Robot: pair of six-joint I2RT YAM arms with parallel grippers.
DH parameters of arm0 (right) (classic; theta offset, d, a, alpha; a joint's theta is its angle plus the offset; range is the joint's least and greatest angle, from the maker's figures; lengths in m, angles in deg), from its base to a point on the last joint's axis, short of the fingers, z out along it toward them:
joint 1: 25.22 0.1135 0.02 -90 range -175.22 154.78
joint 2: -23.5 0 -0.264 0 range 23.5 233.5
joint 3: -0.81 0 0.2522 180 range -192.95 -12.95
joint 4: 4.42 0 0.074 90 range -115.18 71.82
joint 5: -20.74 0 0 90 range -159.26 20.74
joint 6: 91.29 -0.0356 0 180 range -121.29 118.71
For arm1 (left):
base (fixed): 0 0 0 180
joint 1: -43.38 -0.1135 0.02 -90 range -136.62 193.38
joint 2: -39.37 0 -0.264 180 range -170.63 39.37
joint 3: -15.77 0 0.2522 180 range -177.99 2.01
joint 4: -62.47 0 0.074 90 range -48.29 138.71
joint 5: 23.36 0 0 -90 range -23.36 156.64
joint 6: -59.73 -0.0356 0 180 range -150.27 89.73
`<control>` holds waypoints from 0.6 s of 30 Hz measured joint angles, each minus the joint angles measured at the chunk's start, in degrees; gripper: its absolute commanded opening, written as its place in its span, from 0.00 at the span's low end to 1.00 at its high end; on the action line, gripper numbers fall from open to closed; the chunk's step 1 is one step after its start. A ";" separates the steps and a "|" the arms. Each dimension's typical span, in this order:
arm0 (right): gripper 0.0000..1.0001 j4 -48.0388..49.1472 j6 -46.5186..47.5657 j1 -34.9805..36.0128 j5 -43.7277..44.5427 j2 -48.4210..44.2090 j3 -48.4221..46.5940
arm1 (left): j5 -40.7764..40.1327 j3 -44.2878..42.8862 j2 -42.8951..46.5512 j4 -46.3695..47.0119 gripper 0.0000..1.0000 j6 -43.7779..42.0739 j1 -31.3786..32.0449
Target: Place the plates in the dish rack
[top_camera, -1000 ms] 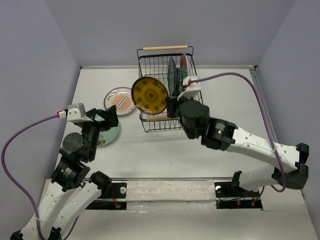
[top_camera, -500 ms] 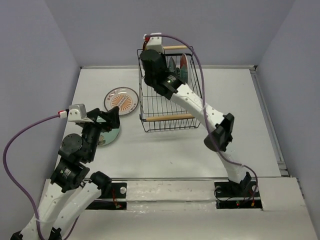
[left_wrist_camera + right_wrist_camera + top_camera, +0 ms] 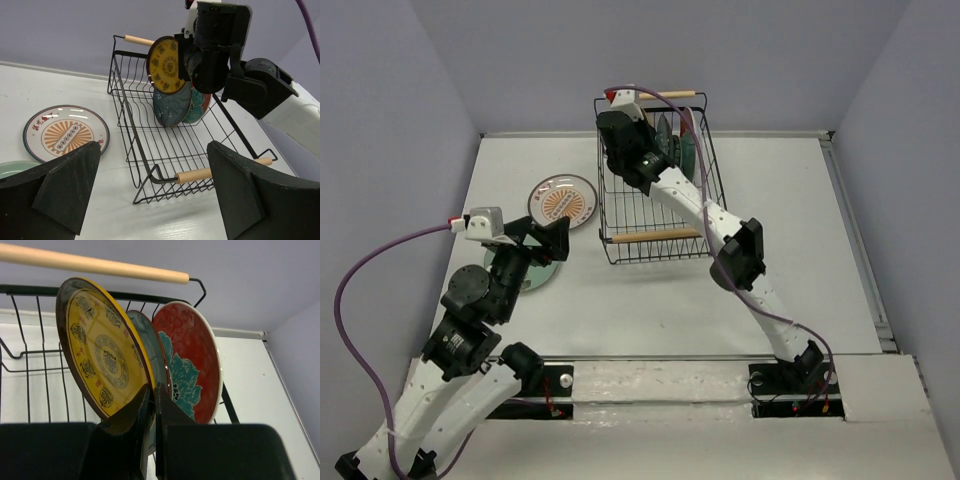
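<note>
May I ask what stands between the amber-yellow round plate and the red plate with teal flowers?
A blue-teal round plate stands on edge there; the right wrist view shows its rim, anything smaller is hidden.

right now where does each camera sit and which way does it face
Top external: fixed above and behind the arms, looking down at the table; left arm and right arm both in view.
Left wrist: on the left arm, facing the dish rack; the open left hand fills both bottom corners.
Right wrist: on the right arm, looking up along the shut right hand at the yellow plate it grips.
Shared: both wrist views show the yellow plate, the red plate and the rack's far wooden handle.
</note>
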 measured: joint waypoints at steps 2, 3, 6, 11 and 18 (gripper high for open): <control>0.07 0.04 -0.09 -0.24 -0.07 1.27 0.33 | 0.09 0.00 -0.20 0.00 0.99 0.00 0.20; 0.07 0.02 -0.09 -0.31 -0.09 1.40 0.37 | 0.13 0.00 -0.35 0.04 0.99 0.00 0.20; 0.07 0.00 -0.74 -0.59 -0.55 2.34 1.66 | 0.39 0.00 -0.87 0.13 0.99 0.00 0.22; 0.07 0.04 -1.57 -1.14 -1.62 4.46 2.03 | 1.05 0.00 -2.08 0.26 0.99 0.02 0.22; 0.07 0.09 -3.37 -2.51 -3.13 5.57 3.78 | 1.38 0.00 -3.48 0.39 0.99 0.02 0.20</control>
